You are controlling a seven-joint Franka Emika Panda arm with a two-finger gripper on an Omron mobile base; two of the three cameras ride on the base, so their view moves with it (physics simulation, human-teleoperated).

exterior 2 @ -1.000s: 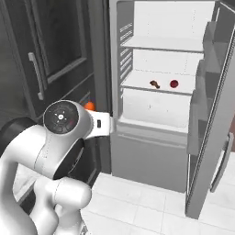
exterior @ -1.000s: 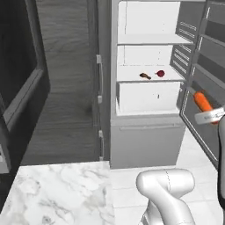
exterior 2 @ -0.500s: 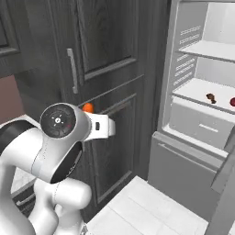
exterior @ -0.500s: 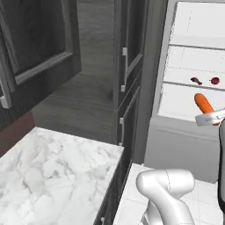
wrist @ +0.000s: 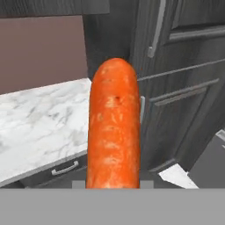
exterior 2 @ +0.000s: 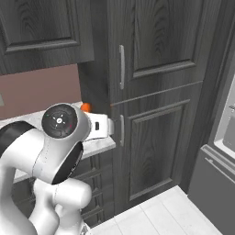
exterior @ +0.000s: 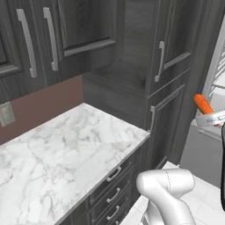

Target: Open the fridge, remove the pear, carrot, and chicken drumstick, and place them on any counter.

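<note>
1. Carrot point(wrist: 114, 125) was the item in hand: it stood up from the gripper point(exterior: 210, 117), its orange tip poking out at about 11 o'clock of the white hand in the left base view, and a small orange end showed above the wrist in the right base view point(exterior 2: 85, 107).
2. Gripper was clenched on the carrot; in the hand view the carrot rose straight up the middle, hiding the fingertips, so the contact itself could not be seen.
3. Step, as I judged it: carrying the carrot to the desk point(exterior: 66, 149). The white marble top lay at about 9 o'clock of the carrot in the left base view, well apart from it, and at 9 o'clock in the hand view too.
4. Dark wood cabinets point(exterior 2: 160, 92) stood between the desk and the fridge point(exterior: 215, 79), whose pale edge showed at 3 o'clock of the left base view.
5. Next move, by my reckoning, called for swinging the arm over the bare marble, lowering until the carrot was just above it, then releasing. The carrot is rounded and could roll, so a low, gentle release well in from the desk's edge would suit.
6. Pear and drumstick were not placed on the desk as far as these views showed.
</note>
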